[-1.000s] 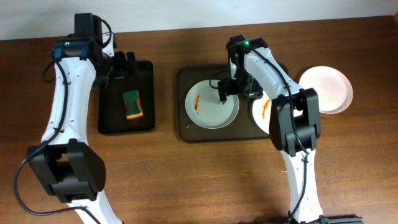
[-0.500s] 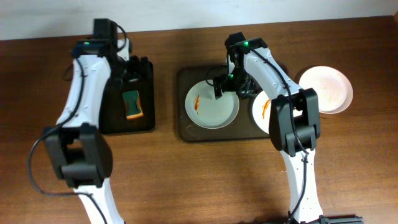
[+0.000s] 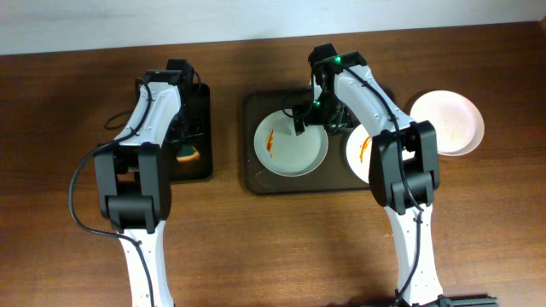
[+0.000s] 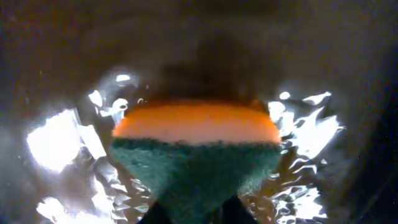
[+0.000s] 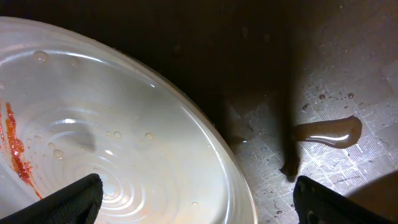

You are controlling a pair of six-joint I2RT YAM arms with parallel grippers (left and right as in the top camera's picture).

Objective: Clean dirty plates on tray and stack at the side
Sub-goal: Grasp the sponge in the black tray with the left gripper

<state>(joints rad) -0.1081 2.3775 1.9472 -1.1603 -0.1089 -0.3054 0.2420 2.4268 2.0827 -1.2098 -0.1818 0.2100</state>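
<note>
On the tray (image 3: 250,175), two dirty plates (image 3: 290,149) carry orange smears; a third plate (image 3: 448,122) sits aside on the worktop (image 3: 256,247), apparently wiped. Judge one done, two left. Your right end effector (image 5: 208,208) straddles one plate's rim, fingers apart. The left end effector (image 3: 183,135) is closing its fingers on the sponge (image 4: 196,149).

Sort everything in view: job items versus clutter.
Job: large dark brown rectangular tray; round white plate with orange-red smear; second smeared white plate, partly under the arm; third round white plate on the table beside the tray; green-and-orange sponge.
Lying about: narrow black tray under the sponge; brown wooden table.
</note>
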